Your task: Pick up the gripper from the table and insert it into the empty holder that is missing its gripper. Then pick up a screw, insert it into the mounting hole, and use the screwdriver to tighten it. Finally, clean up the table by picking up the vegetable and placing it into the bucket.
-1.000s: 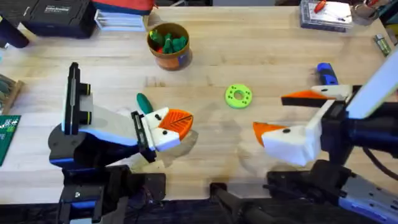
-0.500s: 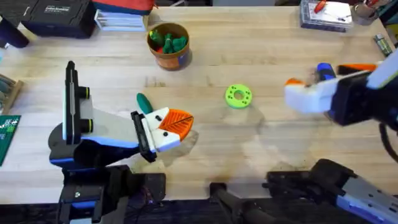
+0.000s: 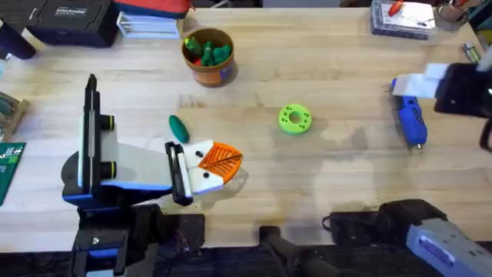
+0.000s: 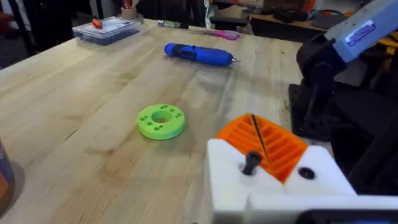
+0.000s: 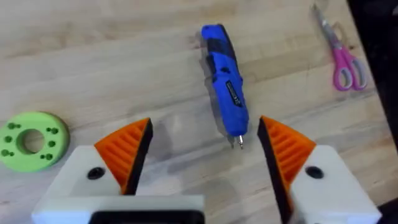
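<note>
**Right hand spread above the screwdriver; left hand low near the vegetable**

The screwdriver (image 3: 410,121) lies flat on the desk (image 3: 330,177) at its right side, thin tip pointing toward the robot. In the right wrist view the right hand (image 5: 205,146) hangs over it with its orange-padded fingers (image 5: 127,149) wide apart and nothing between them; the screwdriver's tip sits in the gap, lower down on the wood. Pink-handled scissors (image 5: 341,61) lie well apart from it.

The left hand (image 3: 219,160) sits low over the desk at the left, its two fingers pressed together and gripping nothing. The vegetable (image 3: 178,128) lies on the wood just beside this hand, on the far side of it. The lime-green disc (image 3: 295,119) rests near the middle of the desk, between the two hands. The bucket (image 3: 208,56) stands upright toward the far edge, holding green and orange toy vegetables.
</note>
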Controlling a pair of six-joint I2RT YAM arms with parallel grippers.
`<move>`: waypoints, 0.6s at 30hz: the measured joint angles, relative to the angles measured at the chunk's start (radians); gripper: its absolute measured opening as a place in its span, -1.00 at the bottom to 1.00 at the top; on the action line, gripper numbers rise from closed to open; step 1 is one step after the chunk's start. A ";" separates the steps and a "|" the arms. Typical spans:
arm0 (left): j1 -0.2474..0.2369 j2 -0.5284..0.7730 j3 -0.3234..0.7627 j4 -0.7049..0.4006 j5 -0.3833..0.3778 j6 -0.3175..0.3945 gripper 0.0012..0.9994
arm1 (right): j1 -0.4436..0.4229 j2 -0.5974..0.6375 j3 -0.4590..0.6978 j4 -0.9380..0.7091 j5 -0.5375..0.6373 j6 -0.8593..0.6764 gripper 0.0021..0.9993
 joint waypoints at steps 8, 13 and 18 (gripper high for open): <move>0.000 0.000 0.000 -0.005 0.021 -0.008 -0.99 | -0.274 0.227 -0.004 0.165 -0.147 -0.104 0.99; 0.000 0.000 0.000 -0.005 0.021 -0.011 -0.99 | -0.406 0.323 -0.004 0.274 -0.274 -0.229 0.99; 0.000 0.000 0.000 -0.005 0.021 -0.011 -0.99 | -0.543 0.500 -0.004 0.303 -0.359 -0.414 0.99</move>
